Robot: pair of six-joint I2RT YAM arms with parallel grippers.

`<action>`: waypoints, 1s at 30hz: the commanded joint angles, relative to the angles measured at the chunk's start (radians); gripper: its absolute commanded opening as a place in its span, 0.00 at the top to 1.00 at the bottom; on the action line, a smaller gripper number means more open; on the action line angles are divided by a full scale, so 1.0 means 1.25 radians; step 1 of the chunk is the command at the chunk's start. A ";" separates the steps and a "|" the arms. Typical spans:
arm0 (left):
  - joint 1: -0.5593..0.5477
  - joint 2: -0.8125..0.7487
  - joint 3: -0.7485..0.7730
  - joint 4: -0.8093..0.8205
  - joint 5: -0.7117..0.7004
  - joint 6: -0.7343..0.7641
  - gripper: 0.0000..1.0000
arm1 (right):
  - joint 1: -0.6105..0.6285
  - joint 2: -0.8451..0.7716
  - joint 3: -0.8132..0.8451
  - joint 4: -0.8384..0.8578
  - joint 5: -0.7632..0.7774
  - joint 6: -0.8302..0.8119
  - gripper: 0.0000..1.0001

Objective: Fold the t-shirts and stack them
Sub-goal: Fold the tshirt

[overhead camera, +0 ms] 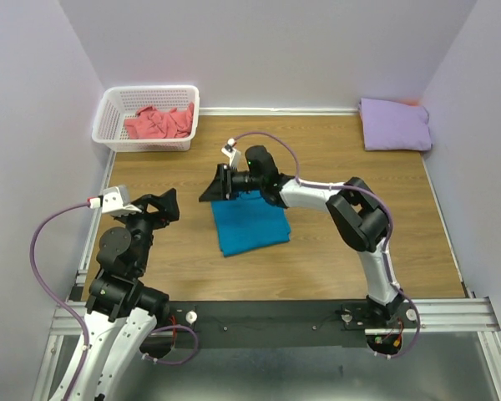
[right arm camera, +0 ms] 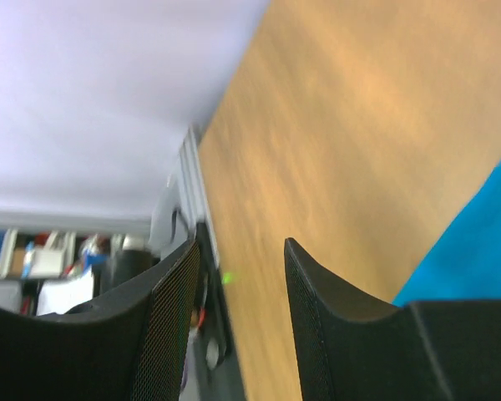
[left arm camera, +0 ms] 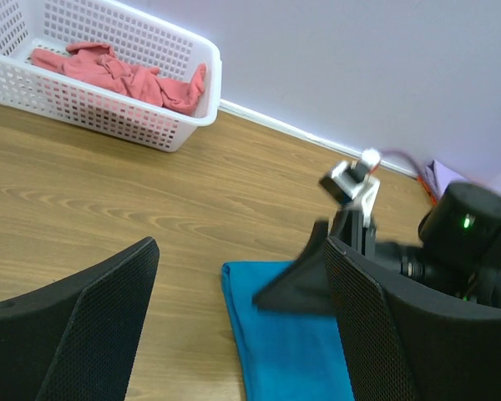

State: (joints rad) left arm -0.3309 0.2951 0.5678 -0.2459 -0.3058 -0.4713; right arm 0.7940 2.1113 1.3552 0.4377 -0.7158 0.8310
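R gripper [overhead camera: 210, 190] sits at the upper-left corner of the teal-blue shirt [overhead camera: 250, 227], approx centre of the top view, pointing toward frame left. Its jaws stand partly apart w/ nothing between them. In the right wrist view blurred bare wood and the table's edge w/ the dark rail beyond it show thru the gap, and teal cloth fills the lower right of that frame. The tips hang clear above the cloth.

L gripper [overhead camera: 165, 205] is at mid-left of the top view, well apart from the teal cloth. Its jaws are spread wide and grip nothing. In the left wrist view its mesh-faced fingers [left arm camera: 108, 309] frame bare table [overhead camera: 359, 242] plus the left edge of the teal cloth, w/ the other arm's wedge-shaped gripper over that cloth's far edge.

Teal-blue shirt: folded to a rough rectangle, flat on the wood, a bit skewed, mid-frame in the top view.

Pale lavender shirt [overhead camera: 394, 124]: folded, lying in the upper-right corner of the top view by the back wall, well apart from the teal one.

Coral-pink shirt [overhead camera: 159, 124]: crumpled and unfolded inside the white lattice basket [overhead camera: 142, 144], upper left of the top view. The basket stands on the table by the back wall.
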 commanded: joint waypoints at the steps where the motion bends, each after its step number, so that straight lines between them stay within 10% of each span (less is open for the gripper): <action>1: -0.002 0.006 -0.010 0.021 0.014 0.013 0.12 | -0.030 0.083 0.105 -0.076 0.050 -0.029 0.47; 15: -0.006 0.030 -0.011 0.027 0.063 0.024 0.13 | -0.041 0.278 0.265 -0.132 0.116 -0.008 0.47; 30: -0.142 0.381 0.073 0.081 0.157 0.027 0.15 | -0.310 -0.334 -0.156 -0.423 0.301 -0.187 0.34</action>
State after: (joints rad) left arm -0.4065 0.6815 0.5896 -0.1883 -0.0940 -0.4412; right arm 0.5285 1.8084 1.3075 0.1261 -0.4721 0.6941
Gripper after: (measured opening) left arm 0.856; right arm 0.639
